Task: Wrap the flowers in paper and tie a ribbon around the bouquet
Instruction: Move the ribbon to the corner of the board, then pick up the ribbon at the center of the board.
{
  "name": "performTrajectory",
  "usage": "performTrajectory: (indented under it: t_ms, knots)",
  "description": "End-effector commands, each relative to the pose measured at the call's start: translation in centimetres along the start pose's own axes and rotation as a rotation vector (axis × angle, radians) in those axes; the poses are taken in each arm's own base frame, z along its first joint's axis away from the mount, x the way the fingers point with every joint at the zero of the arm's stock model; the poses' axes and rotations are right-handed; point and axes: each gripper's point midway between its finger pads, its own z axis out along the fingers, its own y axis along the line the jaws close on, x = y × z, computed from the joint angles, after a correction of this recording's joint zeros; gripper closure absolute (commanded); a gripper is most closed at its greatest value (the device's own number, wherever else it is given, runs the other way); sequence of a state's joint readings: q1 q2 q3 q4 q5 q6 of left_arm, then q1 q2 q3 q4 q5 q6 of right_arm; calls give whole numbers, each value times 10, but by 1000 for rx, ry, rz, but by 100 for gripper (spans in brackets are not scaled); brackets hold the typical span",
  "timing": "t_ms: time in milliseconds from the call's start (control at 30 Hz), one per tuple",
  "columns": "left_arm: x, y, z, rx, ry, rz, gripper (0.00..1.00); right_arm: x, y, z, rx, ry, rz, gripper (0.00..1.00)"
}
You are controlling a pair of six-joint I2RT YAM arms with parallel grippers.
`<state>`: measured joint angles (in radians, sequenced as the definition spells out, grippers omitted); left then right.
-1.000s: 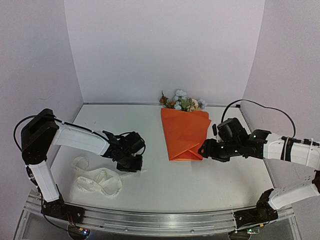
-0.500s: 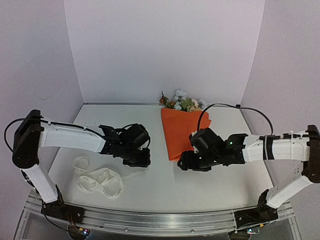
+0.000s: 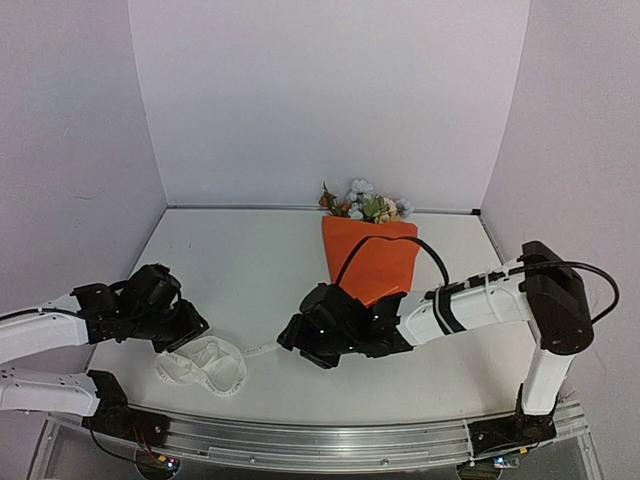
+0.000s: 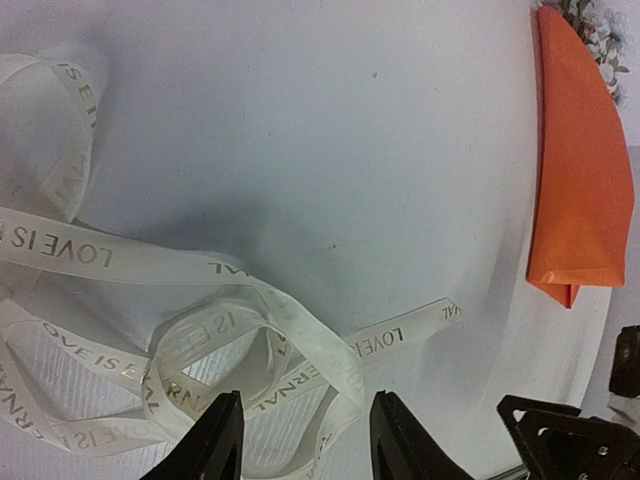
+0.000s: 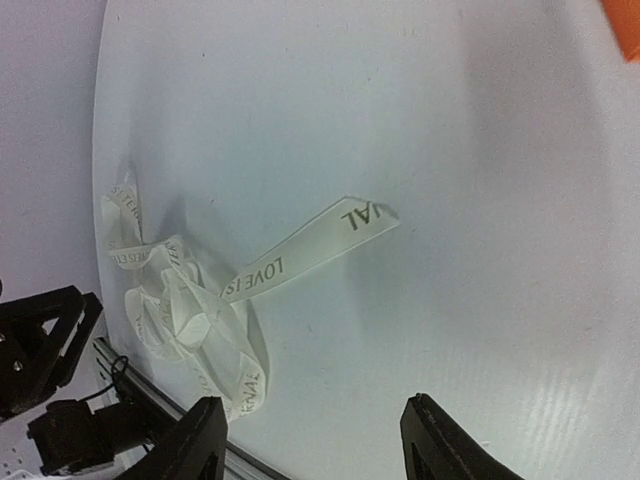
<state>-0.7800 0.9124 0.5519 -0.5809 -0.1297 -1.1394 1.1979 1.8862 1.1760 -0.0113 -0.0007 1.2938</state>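
Ribbon (image 3: 205, 362) lies heaped on the worktop (image 3: 250, 260) below my left pincer (image 4: 305, 440), its free end (image 5: 365, 215) toward my right pincer (image 5: 310, 440); both stand apart, empty. Bouquet (image 3: 370, 255) lies wrapped behind. Tying comes next: pinch that end cleanly.

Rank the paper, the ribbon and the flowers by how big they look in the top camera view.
1. paper, largest, even with its near tip hidden by the right arm.
2. ribbon.
3. flowers, only the heads showing.
The last two look close, and the ribbon lies nearer the camera, so their order is unsure.
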Motion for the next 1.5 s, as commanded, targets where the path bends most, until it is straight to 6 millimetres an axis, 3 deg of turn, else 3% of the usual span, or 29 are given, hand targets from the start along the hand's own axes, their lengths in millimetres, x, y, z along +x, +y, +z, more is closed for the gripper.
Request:
performTrajectory:
  t_ms: [0,200,467,633,833,1067,1333,1467]
  knots:
    - [-15,14,-19,-6,-83,-74,52,5,55,19,-149,6,221,40]
    - [-27,19,-44,8,-155,-65,51,24,57,62,-134,38,380,43]
    - [-39,21,-75,53,-226,-82,51,25,29,92,-77,-9,522,46]
    - [-37,21,-77,77,-222,-107,51,27,20,113,-79,-18,581,51]
    - [-29,36,-67,65,-207,-214,51,34,1,126,-52,-14,637,65]
    - [-24,87,-46,-90,-281,-382,47,19,-10,114,-53,-67,588,99]
    - [-14,109,-23,-225,-271,-406,47,-4,13,80,-106,-116,407,100]
    - [-21,114,-21,-257,-320,-392,48,-11,27,63,-123,-126,316,100]
